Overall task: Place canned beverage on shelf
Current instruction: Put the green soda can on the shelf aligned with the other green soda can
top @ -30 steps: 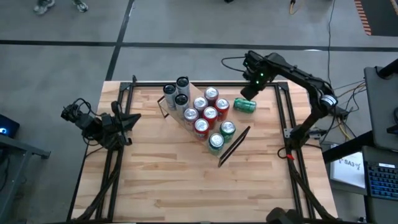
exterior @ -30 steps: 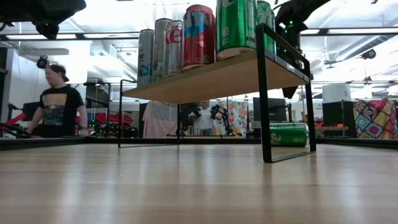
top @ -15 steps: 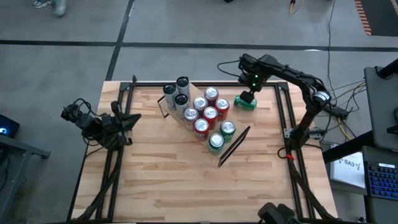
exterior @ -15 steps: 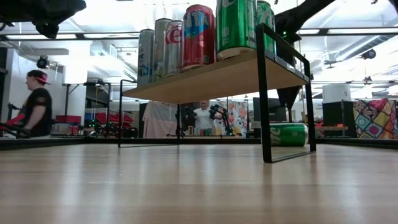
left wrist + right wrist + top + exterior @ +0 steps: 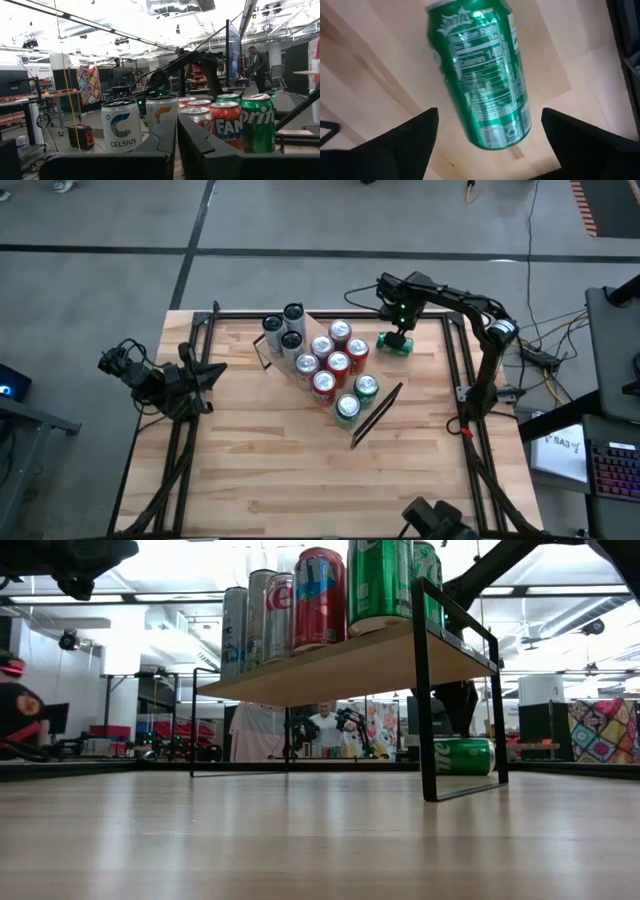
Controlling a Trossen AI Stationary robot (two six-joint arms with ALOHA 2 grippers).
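**Right gripper lines up on the fallen Sprite**

The right gripper (image 5: 397,338) hangs over a green can (image 5: 479,75) lying on its side near the table's (image 5: 260,480) far right corner, just beside the shelf (image 5: 350,665), jaws spread wide, nothing grasped. Shelf cans read Celsius (image 5: 121,131), Fanta (image 5: 227,125), Sprite (image 5: 257,122). The left gripper (image 5: 212,373) waits at the left edge, clenched.

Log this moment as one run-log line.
stage: reaching for fallen can | right gripper: open, straddling green can lying on table beside shelf | left gripper: shut, parked at left edge
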